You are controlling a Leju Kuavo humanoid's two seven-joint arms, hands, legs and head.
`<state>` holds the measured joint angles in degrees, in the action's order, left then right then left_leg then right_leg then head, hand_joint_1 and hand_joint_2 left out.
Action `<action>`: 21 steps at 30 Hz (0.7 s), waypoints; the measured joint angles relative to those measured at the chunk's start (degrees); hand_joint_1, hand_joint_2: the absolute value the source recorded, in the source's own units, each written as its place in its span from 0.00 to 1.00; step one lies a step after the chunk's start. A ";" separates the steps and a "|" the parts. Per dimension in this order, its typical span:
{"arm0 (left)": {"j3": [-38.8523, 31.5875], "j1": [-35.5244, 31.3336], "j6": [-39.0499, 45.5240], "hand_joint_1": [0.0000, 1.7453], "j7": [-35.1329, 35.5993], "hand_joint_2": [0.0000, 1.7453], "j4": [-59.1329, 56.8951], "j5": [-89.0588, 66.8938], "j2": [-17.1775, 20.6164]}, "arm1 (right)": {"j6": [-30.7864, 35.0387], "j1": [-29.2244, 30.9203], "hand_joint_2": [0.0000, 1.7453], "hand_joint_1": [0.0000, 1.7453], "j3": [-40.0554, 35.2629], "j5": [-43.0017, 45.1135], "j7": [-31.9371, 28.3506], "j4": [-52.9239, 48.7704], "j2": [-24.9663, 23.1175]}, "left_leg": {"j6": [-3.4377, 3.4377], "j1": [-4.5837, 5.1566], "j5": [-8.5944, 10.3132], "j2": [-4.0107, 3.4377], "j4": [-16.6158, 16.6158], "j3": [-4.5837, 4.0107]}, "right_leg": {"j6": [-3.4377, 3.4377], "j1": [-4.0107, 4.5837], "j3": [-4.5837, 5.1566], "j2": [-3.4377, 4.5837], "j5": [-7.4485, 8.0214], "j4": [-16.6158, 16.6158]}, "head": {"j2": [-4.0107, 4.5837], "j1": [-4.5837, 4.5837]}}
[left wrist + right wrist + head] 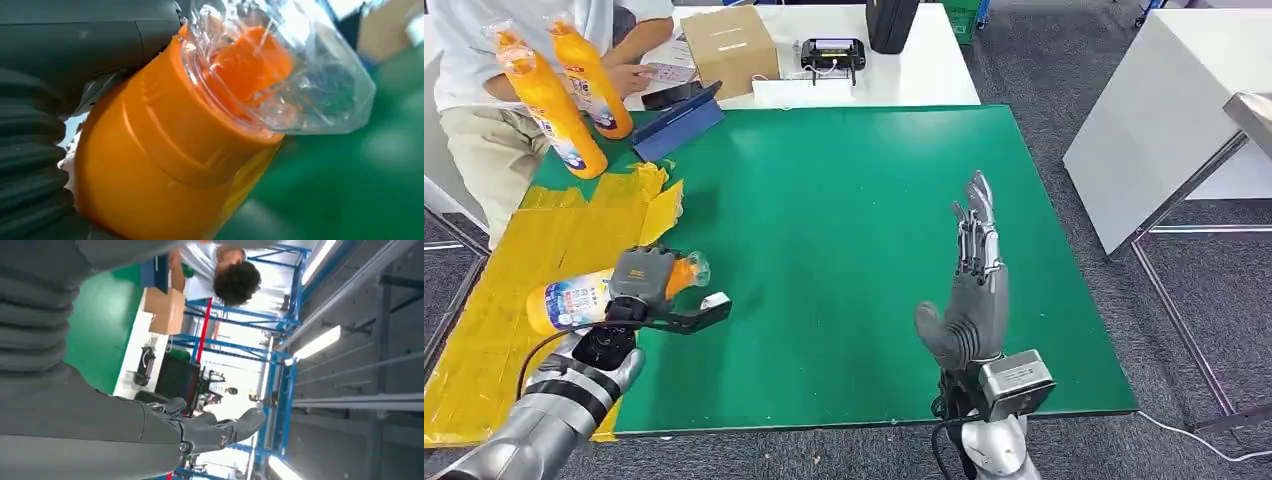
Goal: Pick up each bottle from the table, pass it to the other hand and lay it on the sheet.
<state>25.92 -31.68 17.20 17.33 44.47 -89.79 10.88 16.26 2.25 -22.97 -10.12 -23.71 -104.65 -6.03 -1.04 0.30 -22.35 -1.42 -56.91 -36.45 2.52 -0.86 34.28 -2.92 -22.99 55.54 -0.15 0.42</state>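
Here, left hand [639, 283] gripped the bottle [584, 298] near the neck | right hand [972, 290] spread, empty | plastic likely stiff, slick; hold it there.

Both arms wore silver shells banded with black rings. The left hand [639, 283] had a grey back above a black bracket; the right hand [972, 290] was dark grey, with a silver box and black cable below it.

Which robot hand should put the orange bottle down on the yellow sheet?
The left robot hand: it already holds the orange bottle, lying sideways at the yellow sheet edge. The right robot hand is open and upright over the green mat, farther from the sheet.
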 measured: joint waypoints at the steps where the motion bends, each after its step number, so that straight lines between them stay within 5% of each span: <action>1: -0.66 -0.48 1.16 0.00 0.31 1.00 -1.93 0.00 0.02 | 0.02 0.08 0.00 0.00 0.18 0.24 0.00 0.00 0.04 | 0.00 -0.01 0.00 0.00 0.00 0.00 | 0.00 0.01 -0.01 -0.01 0.00 0.00 | 0.00 0.00; 9: -1.09 -1.43 11.61 0.00 5.35 1.00 -10.92 -0.07 0.28 | 1.01 0.52 0.00 0.00 0.35 0.33 0.00 0.33 0.33 | 0.01 -0.01 0.01 0.03 0.00 0.00 | -0.01 -0.01 -0.04 -0.03 -0.01 0.01 | 0.00 0.02; 21: -7.08 -0.20 15.89 0.00 -7.90 1.00 -11.64 7.22 -1.51 | 1.01 0.47 0.00 0.00 0.35 -1.03 0.35 1.29 1.12 | 0.01 0.00 0.02 0.04 0.00 0.02 | 0.00 -0.01 -0.06 -0.03 0.00 0.00 | 0.00 0.00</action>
<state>18.84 -31.88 33.09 9.43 32.83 -82.56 9.37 17.27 2.72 -22.62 -11.15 -23.36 -103.36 -4.92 -1.03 0.30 -22.33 -1.37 -56.91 -36.43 2.52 -0.87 34.22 -2.95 -23.00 55.55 -0.15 0.42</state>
